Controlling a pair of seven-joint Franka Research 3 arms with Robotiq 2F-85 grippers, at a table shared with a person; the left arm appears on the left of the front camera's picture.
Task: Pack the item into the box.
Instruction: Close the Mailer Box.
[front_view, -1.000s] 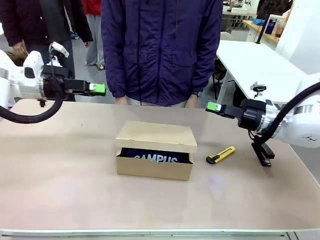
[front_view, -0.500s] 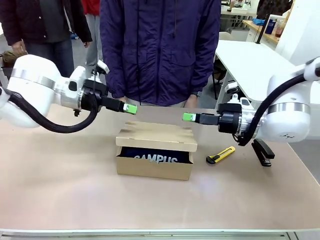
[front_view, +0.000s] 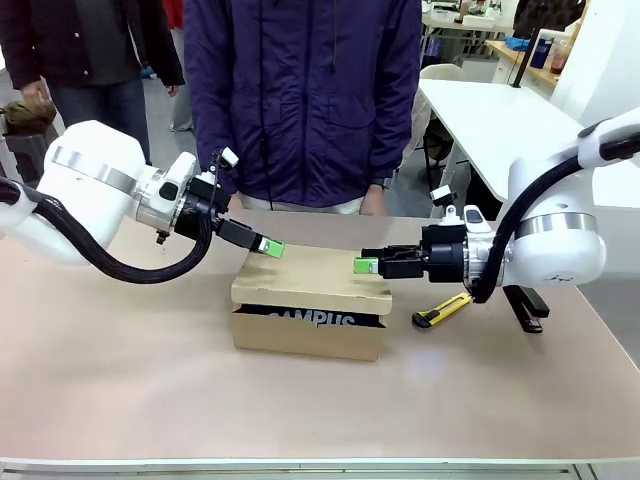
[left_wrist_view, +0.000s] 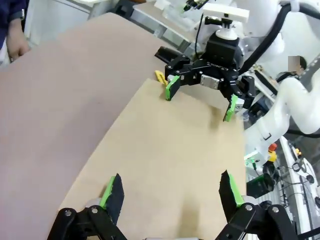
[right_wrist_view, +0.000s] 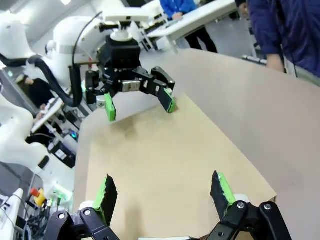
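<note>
While the item lay inside the box under its half-lowered lid, the left gripper at ten o'clock and the right gripper at two o'clock hovered with fingers spread; uneven downward pressure might have skewed the lid or pinched the fabric.

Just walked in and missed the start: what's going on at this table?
Two robot arms are packing a navy pouch into a cardboard box. The pouch lies inside, its "CAMPUS" lettering showing under the flap lid, which is not fully shut. The left gripper and the right gripper, both open and empty, sit over opposite ends of the lid. A person stands at the far side, hands off. A yellow knife and black stapler lie beside the box.
</note>
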